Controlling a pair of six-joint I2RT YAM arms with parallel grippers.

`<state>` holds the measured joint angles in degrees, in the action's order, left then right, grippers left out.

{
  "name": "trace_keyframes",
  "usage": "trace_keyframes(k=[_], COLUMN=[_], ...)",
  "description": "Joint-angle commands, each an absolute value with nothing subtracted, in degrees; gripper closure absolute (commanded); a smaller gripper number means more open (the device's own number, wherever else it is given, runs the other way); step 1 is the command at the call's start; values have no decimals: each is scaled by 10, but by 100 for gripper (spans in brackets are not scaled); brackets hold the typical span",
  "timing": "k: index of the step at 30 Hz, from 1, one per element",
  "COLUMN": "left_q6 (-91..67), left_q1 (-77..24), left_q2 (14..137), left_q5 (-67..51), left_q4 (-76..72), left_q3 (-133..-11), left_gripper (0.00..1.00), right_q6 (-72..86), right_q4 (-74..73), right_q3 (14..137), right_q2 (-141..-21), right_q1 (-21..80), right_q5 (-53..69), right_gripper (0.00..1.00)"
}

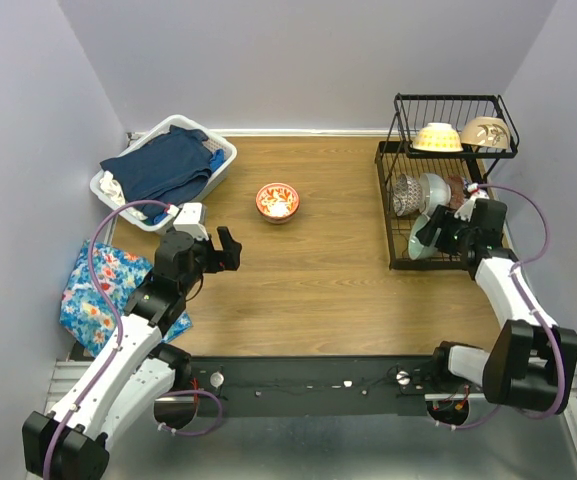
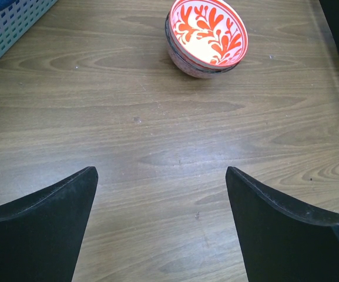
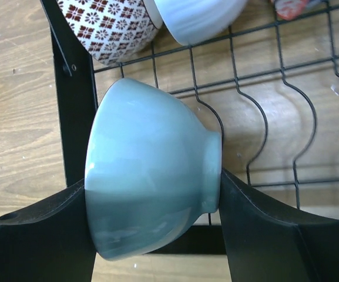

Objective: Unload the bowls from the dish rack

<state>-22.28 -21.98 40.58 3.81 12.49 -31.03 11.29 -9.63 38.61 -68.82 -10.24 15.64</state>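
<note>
The black wire dish rack (image 1: 396, 262) stands at the right of the table. My right gripper (image 1: 438, 232) reaches into its lower tier, shut on a mint green bowl (image 3: 151, 170) that lies on its side; one finger presses the rim, the other the foot. A dark patterned bowl (image 3: 113, 26) and a white bowl (image 3: 195, 17) sit behind it. On the upper tier rest a cream-yellow bowl (image 1: 437, 137) and a beige bowl (image 1: 485, 133). A red-orange floral bowl (image 2: 207, 32) sits nested in another on the table. My left gripper (image 2: 161, 170) hovers open, short of it.
A white laundry basket (image 1: 163, 168) holding blue clothes stands at the back left. A blue floral cloth (image 1: 103, 290) hangs over the table's left edge beside the left arm. The rack's black frame (image 3: 72, 117) runs just left of the held bowl.
</note>
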Motion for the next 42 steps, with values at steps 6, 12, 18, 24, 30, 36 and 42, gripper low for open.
trace_keyframes(k=[6, 12, 18, 24, 30, 36, 42], left_q6=[-236, -284, -334, -393, -427, -473, -493], left_q1=[-219, -220, -233, -286, -402, -473, -524], left_q2=[416, 435, 475, 529, 611, 694, 772], left_q5=[8, -24, -55, -59, 11, 68, 128], left_q4=[116, 99, 61, 9, -40, -91, -95], left_q3=[-308, -314, -331, -358, -399, -435, -497], left_gripper=[1, 1, 1, 1, 1, 2, 3], right_q6=[150, 195, 295, 380, 450, 494, 507], right_q4=[-127, -119, -45, 45, 118, 164, 179], right_q3=[438, 447, 422, 382, 336, 301, 285], right_q2=[-599, -574, -557, -550, -540, -534, -530], right_q1=[-100, -98, -72, -37, -3, 35, 83], right_q5=[150, 205, 300, 385, 419, 433, 429], right_gripper=[88, 88, 88, 88, 88, 88, 88])
